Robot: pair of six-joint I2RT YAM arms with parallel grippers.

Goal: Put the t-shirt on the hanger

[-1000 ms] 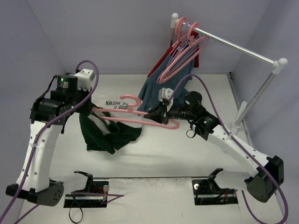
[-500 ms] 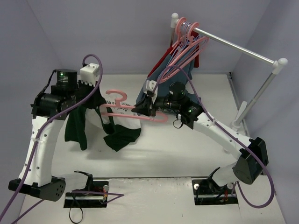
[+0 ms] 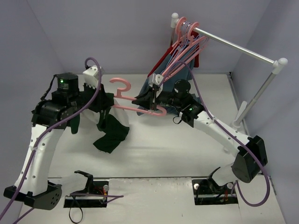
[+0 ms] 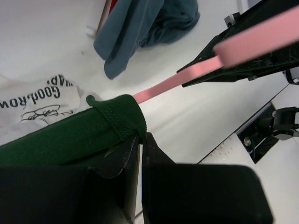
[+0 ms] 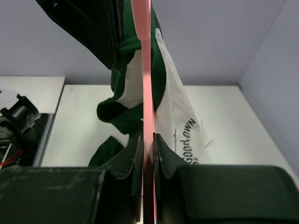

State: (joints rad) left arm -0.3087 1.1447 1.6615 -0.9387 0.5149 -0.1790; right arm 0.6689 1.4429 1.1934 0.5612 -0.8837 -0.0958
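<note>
My left gripper [image 3: 103, 99] is shut on the dark green hem of the t-shirt [image 3: 111, 133] and holds it lifted, so the shirt hangs down to the table. In the left wrist view the green hem [image 4: 114, 122] sits at my fingertips [image 4: 140, 138], with the cream printed chest [image 4: 37, 95] behind. My right gripper [image 3: 149, 103] is shut on the pink hanger [image 3: 127, 105], hook up. One hanger arm [image 4: 184, 78] runs into the shirt opening. In the right wrist view the hanger [image 5: 146, 70] stands edge-on between my jaws [image 5: 148, 138], with the t-shirt [image 5: 170, 109] draped around its far end.
A clothes rack [image 3: 233, 45] stands at the back right with several more pink hangers [image 3: 187, 39], a red garment [image 3: 161, 61] and a blue-grey garment [image 3: 145, 91] hanging to the table. The rack's post [image 3: 254, 100] is at the right.
My left gripper has lifted the t-shirt higher and to the right. My right gripper has carried the hanger left and back, pushing its arm into the shirt.
</note>
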